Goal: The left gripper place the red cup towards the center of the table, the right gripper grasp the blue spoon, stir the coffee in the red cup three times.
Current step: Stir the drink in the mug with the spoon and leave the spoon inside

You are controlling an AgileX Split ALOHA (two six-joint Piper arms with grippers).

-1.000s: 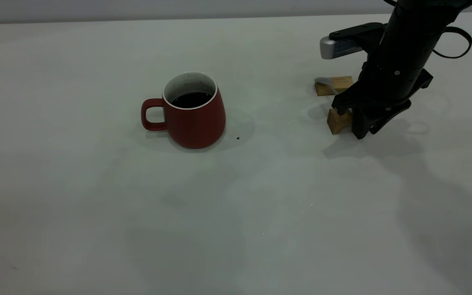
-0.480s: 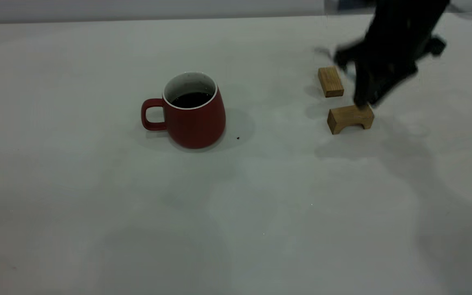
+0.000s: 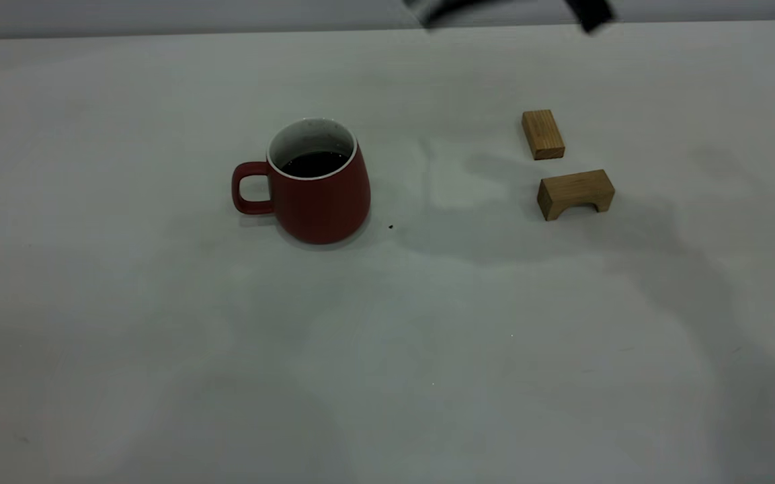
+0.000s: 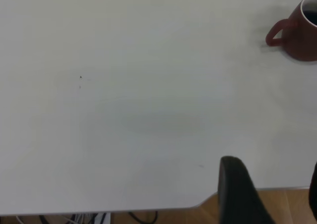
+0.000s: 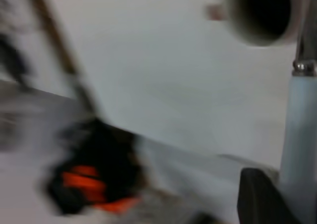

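Right gripper [image 3: 508, 10] and blue spoon [image 5: 301, 130] raised away.

Red cup [image 3: 320, 190] left of wooden blocks [image 3: 575, 193]

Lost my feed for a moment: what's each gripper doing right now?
Left gripper: parked at the table edge, holding nothing; it is open.
Right gripper: raised, shut on the blue spoon.

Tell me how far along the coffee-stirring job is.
Stirring not begun: the red cup stands near the table's middle, coffee inside, with no gripper on it. In hand: the blue spoon shows close in the right wrist view, apparently held. Left: all three stirs.
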